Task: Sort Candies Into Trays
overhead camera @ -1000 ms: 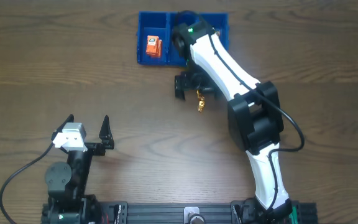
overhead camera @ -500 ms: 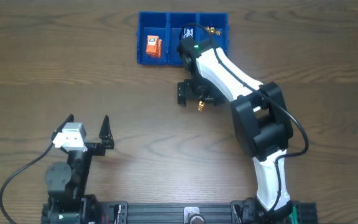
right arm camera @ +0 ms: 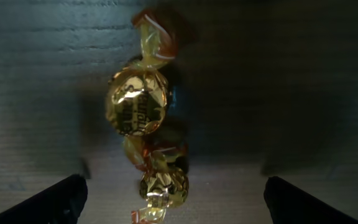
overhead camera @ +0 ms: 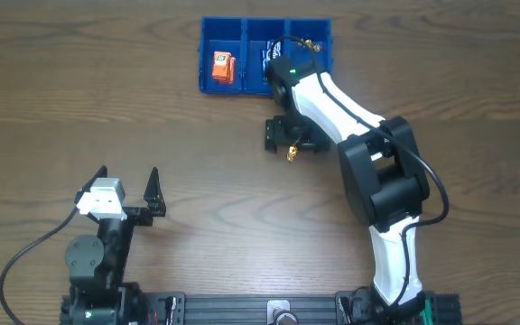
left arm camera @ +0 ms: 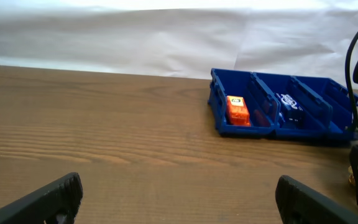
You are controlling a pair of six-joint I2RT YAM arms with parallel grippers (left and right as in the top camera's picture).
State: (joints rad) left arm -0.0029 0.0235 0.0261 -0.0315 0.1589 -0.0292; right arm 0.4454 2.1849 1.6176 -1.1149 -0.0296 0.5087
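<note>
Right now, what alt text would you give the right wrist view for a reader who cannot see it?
A round gold-wrapped candy lies on the wooden table, between the open fingers of the right gripper. A second gold-wrapped candy lies end to end with it.

Your left arm [overhead camera: 105, 242] sits folded close over its base | your left gripper [overhead camera: 126, 179] is level, fingers spread wide | your right arm [overhead camera: 382, 181] stretches far forward, wrist bent over | your right gripper [overhead camera: 291, 137] points straight down, fingers [right arm camera: 55, 199] wide apart
</note>
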